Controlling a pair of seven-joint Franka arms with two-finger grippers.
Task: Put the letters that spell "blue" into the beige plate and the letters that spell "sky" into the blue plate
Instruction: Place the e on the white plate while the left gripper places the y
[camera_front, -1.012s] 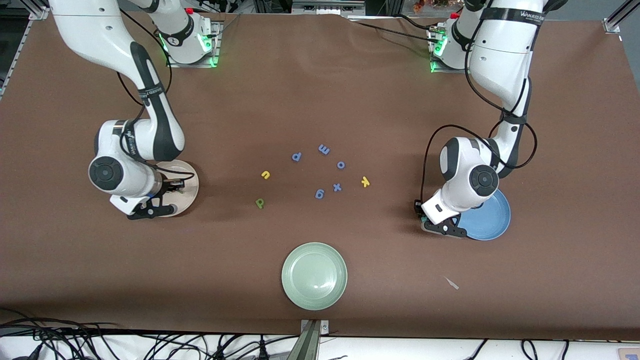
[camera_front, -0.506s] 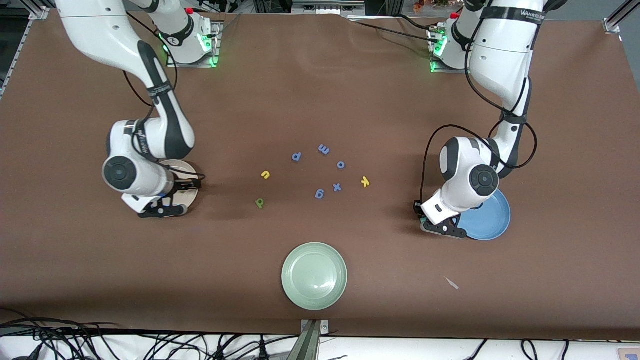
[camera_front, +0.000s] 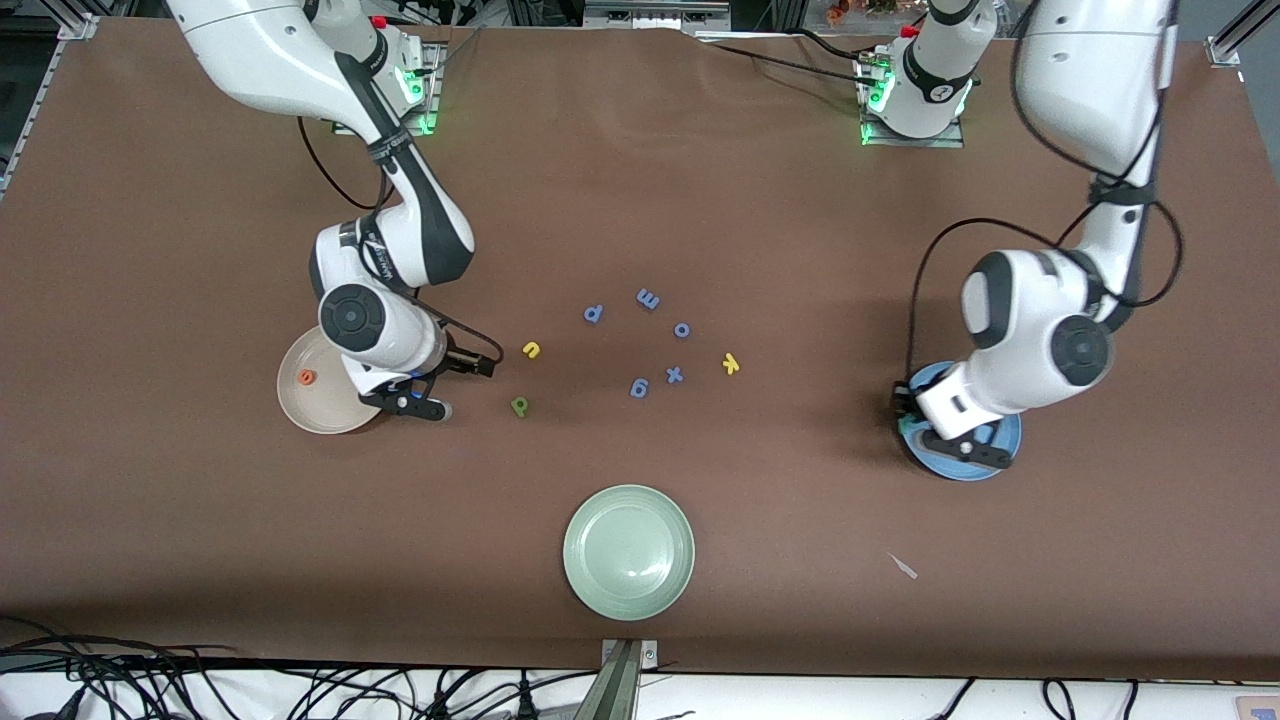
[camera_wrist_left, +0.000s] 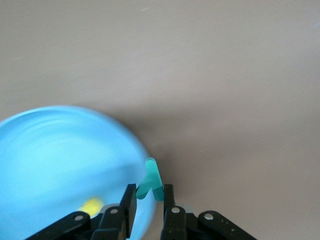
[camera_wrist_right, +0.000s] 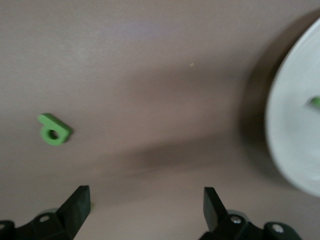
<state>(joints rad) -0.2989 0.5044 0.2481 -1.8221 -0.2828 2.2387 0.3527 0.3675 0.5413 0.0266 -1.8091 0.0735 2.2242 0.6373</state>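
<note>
Brown worktop (camera_front: 760, 200). Pale green plate (camera_front: 628, 552) sits nearest the front camera, mid-worktop.

Beige plate (camera_front: 310, 385) at the right arm's end: orange e (camera_front: 306, 377) in it, plus a green sliver (camera_wrist_right: 315, 102) in the right wrist view, probably the l, too cropped to confirm.

Blue plate (camera_front: 1005, 445) at the left arm's end, mostly under the left wrist; one yellow letter (camera_wrist_left: 91, 205) in it, blurred.

Right claw (camera_front: 455, 375) released, fingers wide, over bare worktop between beige plate and green b (camera_front: 519, 405).

Left claw (camera_wrist_left: 149, 200) clenched on the teal y (camera_wrist_left: 150, 179), over the blue plate's rim.

Loose mid-worktop: yellow u (camera_front: 531, 349), yellow k (camera_front: 731, 364), and five periwinkle letters (camera_front: 640, 387) between them.
</note>
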